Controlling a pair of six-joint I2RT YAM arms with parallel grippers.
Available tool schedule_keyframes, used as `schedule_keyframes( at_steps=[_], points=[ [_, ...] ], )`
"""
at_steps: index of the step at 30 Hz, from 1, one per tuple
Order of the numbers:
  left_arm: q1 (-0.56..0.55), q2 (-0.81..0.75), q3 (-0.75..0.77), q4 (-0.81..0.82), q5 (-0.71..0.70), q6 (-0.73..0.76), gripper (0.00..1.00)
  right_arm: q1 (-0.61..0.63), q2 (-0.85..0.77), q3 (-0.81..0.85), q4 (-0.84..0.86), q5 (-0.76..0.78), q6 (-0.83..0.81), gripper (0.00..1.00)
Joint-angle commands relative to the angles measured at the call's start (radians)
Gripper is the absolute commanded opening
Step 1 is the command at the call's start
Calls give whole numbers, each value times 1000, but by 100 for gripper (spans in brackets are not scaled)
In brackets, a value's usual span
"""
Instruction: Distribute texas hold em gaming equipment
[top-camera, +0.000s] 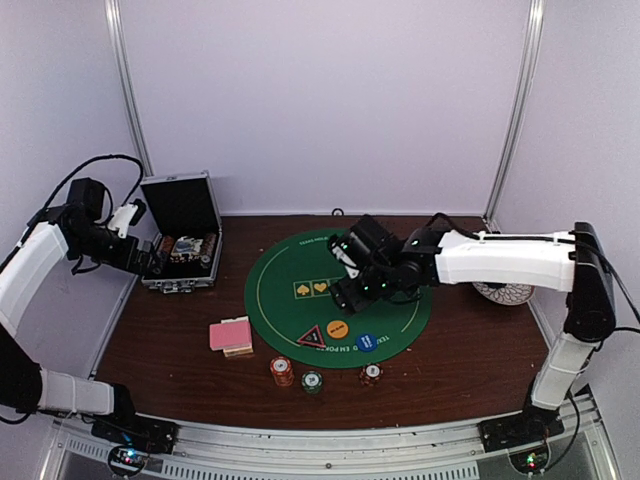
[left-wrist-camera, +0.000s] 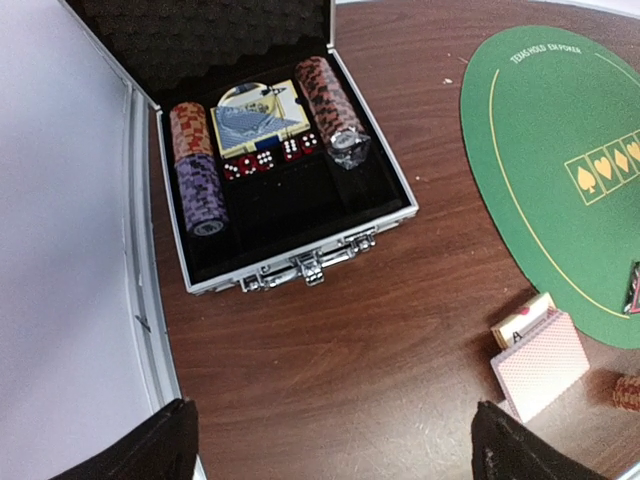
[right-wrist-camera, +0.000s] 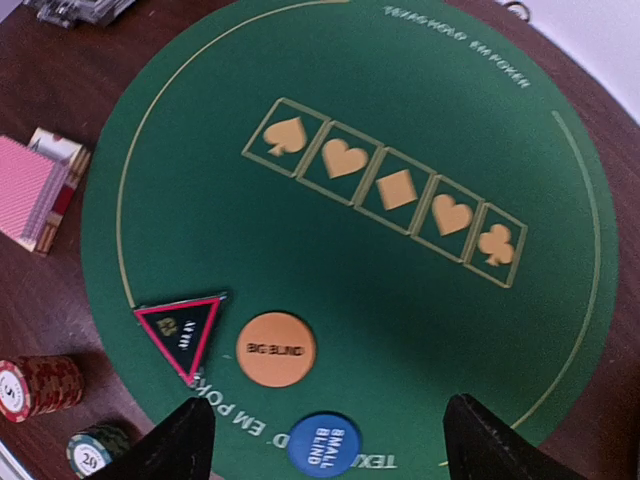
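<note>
**A:** Left gripper (left-wrist-camera: 332, 410): jaws spread, empty, over bare wood in front of the open case (left-wrist-camera: 300, 265). Pink-backed cards (left-wrist-camera: 540, 365) lie to its right, long axis diagonal to the fingers.

**B:** Mat side?

**A:** Orange chips (top-camera: 282, 371), green chips (top-camera: 312, 381) and red-white chips (top-camera: 372, 375) sit on wood just off the green mat (right-wrist-camera: 400, 300). Red triangle (right-wrist-camera: 183, 330), orange disc (right-wrist-camera: 276, 348) and blue disc (right-wrist-camera: 323, 445) are on its near rim.

**B:** Right gripper (right-wrist-camera: 328, 405)?

**A:** Released, nothing held. Blue disc lies between its fingers, wristward. Orange is just beyond. Right arm's much nearer. I'd guess blue is the pick.
</note>
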Motion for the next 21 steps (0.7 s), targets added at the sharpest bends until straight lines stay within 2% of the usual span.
schedule_keyframes(
  at_steps=[1, 5, 9, 17, 21],
  points=[
    [8, 36, 53, -134, 21, 29, 97, 81, 95, 68, -16, -106, 49, 82],
    [7, 46, 62, -134, 30, 39, 98, 120, 197, 142, -11, -133, 46, 80],
    [7, 50, 53, -135, 39, 53, 97, 126, 276, 165, 19, -183, 55, 72],
    [7, 48, 40, -144, 102, 74, 98, 129, 344, 157, 43, -191, 50, 55],
    [6, 49, 50, -154, 136, 74, 98, 133, 363, 149, 47, -191, 41, 52]
  ],
)
